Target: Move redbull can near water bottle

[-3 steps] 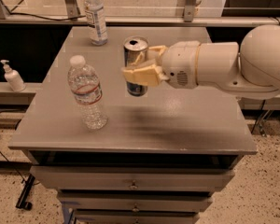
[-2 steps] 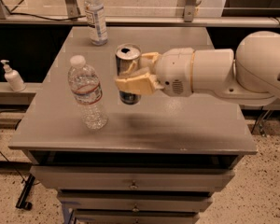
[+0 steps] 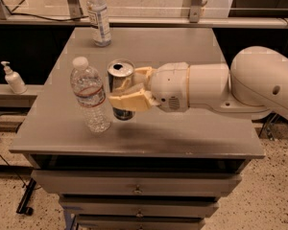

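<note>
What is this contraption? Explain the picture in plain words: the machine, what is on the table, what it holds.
This is a robot with one white arm reaching in from the picture's right. At the arm's end is its tool, two tan fingers that work like tongs. There is only one picture, looking down on a grey table; where the camera is mounted is not known. The tool is closed around an upright drink can. Just left of it in the picture stands a clear water bottle with a white cap. A second bottle stands at the table's far edge; a small pump bottle sits on a ledge beside the table. The can hangs just above the table.
</note>
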`<state>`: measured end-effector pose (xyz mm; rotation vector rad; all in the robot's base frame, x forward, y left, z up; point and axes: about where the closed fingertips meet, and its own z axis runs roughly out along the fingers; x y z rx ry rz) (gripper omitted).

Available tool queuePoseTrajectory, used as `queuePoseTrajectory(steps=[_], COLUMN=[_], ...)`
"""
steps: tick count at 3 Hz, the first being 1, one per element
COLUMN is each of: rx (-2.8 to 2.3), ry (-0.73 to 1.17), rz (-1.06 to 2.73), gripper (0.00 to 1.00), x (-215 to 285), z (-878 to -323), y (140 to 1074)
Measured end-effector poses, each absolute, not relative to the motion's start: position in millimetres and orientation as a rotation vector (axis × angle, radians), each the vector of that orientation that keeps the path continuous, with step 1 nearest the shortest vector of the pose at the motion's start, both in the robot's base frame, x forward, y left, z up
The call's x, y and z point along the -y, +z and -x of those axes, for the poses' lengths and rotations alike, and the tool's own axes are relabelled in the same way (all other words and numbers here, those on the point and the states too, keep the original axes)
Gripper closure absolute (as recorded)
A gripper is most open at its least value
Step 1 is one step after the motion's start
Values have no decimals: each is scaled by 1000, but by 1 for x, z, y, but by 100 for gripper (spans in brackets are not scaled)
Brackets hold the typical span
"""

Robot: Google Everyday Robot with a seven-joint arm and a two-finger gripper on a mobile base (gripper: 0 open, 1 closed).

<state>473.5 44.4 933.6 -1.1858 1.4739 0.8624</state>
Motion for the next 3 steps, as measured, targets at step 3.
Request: queuePoseTrajectory(steps=[3], rx=[-1458], ry=[909], rz=[1212], gripper=[100], x=[-62], z=[-473], y=[899])
